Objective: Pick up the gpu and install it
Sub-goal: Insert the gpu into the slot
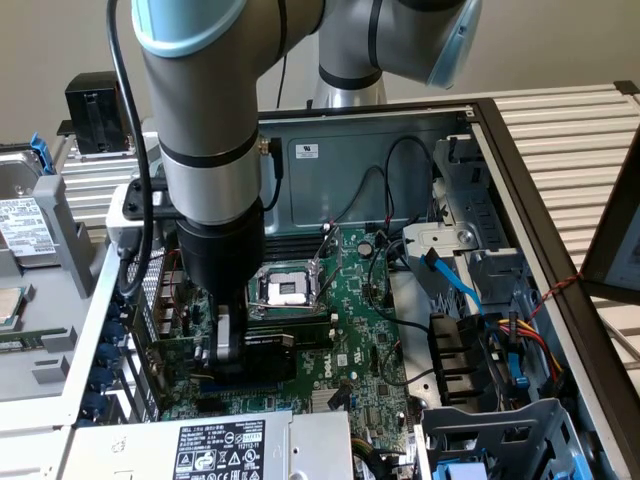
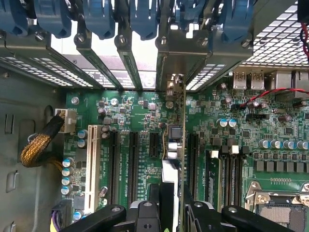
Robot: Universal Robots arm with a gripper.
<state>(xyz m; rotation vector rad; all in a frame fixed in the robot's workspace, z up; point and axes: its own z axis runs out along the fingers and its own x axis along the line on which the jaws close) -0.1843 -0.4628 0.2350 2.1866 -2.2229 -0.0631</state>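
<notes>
Green motherboard (image 1: 350, 330) lies flat in the open computer case (image 1: 530, 190), the arm reaching down over the side nearest the rear slot brackets (image 2: 125, 53). The gripper (image 1: 228, 345) hangs just above the board, fingers (image 2: 166, 200) clamped on the gpu (image 2: 177, 145), which stands on edge directly beneath them. In the wrist view the card's long axis runs parallel to the black expansion slots (image 2: 133, 159), one end pointing toward the rear brackets. It sits between slots, apparently over one; seating depth cannot be judged.
</notes>
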